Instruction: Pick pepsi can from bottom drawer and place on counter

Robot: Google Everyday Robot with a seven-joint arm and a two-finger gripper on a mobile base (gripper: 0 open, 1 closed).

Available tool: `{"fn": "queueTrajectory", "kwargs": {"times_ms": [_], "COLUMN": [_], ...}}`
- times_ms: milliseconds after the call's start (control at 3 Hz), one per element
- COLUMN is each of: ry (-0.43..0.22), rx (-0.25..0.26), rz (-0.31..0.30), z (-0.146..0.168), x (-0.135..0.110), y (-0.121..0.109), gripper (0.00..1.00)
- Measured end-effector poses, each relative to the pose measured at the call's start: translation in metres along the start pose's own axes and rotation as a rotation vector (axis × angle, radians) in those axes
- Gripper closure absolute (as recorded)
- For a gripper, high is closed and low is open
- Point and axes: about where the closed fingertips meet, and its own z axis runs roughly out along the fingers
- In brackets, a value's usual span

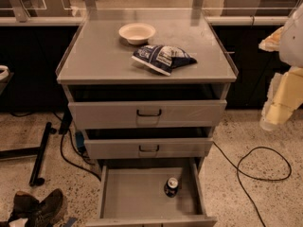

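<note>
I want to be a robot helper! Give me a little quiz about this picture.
1. True or false: the pepsi can stands upright in the open bottom drawer.
2. Which thing lies nearer the front edge of the counter? A) snack bag B) bowl
3. Fill in: the end effector hangs at the picture's ____ edge, far from the can.
Key: 1 true; 2 A; 3 right.
</note>
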Motion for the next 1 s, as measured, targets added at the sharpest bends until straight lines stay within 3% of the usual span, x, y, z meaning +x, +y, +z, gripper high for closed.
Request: {"fn": "queueTrajectory", "kwargs": {"times_ms": [667,1000], "ry": [-0.021,-0.058], "rx": [0.009,0.024], "rz": [-0.009,-0.037], "z": [0.008,0.026], "x": [-0.003,-0.006], "y": [0.003,0.016], "gripper": [0.0,0.0]}}
